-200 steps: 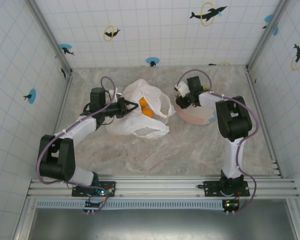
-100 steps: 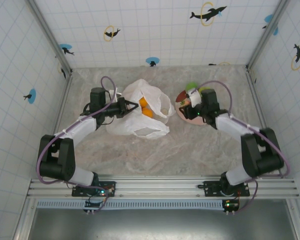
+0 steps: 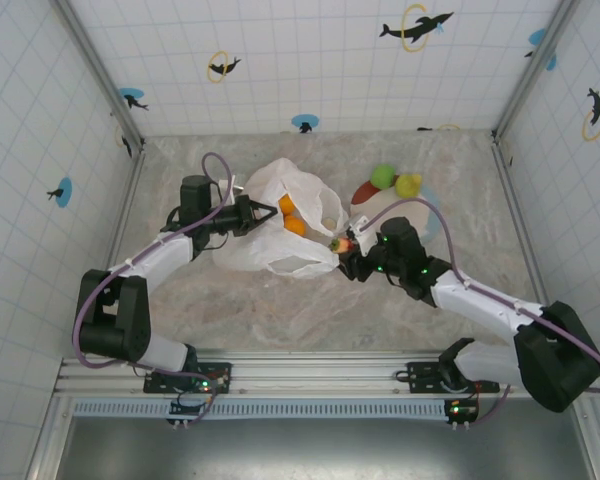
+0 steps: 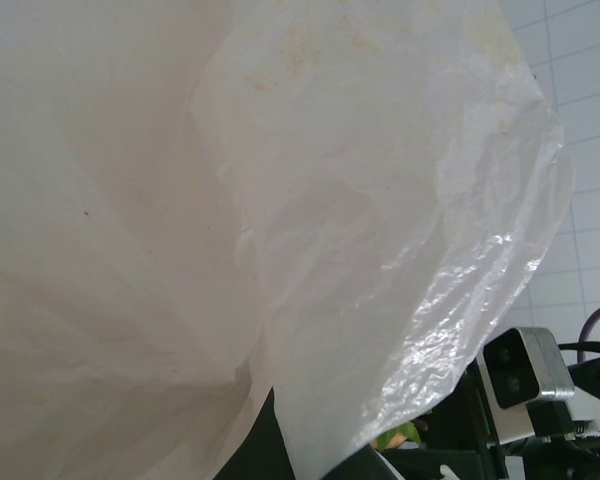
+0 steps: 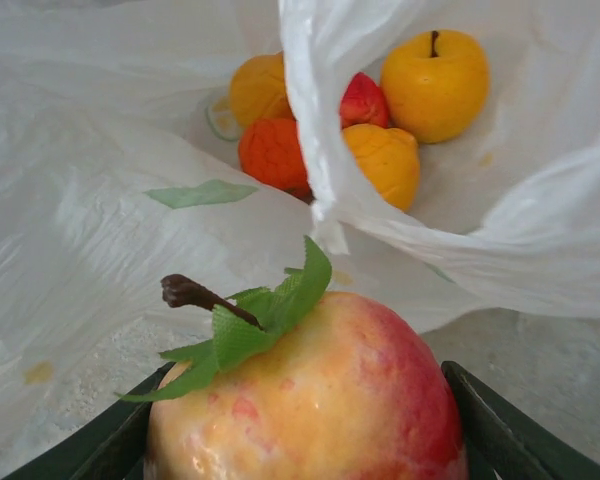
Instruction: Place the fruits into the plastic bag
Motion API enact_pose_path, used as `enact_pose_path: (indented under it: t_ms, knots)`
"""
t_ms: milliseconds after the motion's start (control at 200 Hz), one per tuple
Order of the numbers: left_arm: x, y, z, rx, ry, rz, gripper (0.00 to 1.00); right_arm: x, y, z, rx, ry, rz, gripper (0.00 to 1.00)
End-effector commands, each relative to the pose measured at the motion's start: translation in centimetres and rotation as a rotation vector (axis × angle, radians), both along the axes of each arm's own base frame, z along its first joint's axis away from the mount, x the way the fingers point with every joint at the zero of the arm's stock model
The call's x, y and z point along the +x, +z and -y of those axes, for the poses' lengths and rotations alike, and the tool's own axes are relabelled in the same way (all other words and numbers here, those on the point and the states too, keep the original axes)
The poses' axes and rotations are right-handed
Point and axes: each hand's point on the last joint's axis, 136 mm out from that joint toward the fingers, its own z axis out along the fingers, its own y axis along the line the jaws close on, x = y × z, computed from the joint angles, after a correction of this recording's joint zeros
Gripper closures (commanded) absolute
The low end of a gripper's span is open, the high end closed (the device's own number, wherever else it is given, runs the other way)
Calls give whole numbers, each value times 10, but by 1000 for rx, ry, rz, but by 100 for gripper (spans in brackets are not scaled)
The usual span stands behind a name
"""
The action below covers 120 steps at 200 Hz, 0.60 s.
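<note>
Seen from above, a white plastic bag (image 3: 270, 255) lay crumpled at the centre of a marbled table (image 3: 280, 310), its mouth facing the right of the frame. The left pincer (image 3: 248, 214), at the bag's left edge, appeared clenched on the rim and held the mouth up. The right pincer (image 3: 342, 245) hovered just beside the bag's right edge, at the mouth, grasping a red and yellow apple (image 5: 310, 390) with a green leaf. Its wrist camera looked over the apple into the open bag. There 5 fruits rested together at the top of that frame: a yellow apple-shaped one (image 5: 435, 85), a small red one (image 5: 363, 100) and 3 orange ones (image 5: 275, 155). In the upper right of the overhead view, 2 more fruits sat close together, well apart from the bag: a green one (image 3: 383, 176) and a yellow-green one (image 3: 408, 185), at the edge of a round plate (image 3: 430, 205). The task looked a little over halfway done, with the held apple not yet released and 2 fruits left to collect.
</note>
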Motion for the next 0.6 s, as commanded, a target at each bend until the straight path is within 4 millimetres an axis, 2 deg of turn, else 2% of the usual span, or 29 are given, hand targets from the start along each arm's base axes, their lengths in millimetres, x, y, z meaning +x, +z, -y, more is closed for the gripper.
enact_pose_path:
  t_ms: [0, 190, 285, 595]
  knots:
    - [-5, 7, 2, -12, -16, 28, 100, 3, 22, -28, 68, 77, 39, 47]
    - [-6, 5, 3, -7, -21, 28, 100, 5, 39, -55, 133, 147, 52, 47]
    - [-5, 5, 4, -8, -24, 28, 100, 12, 48, -64, 177, 148, 66, 47]
    - [-7, 10, 5, -14, -35, 39, 100, 41, 50, -96, 244, 83, 91, 47]
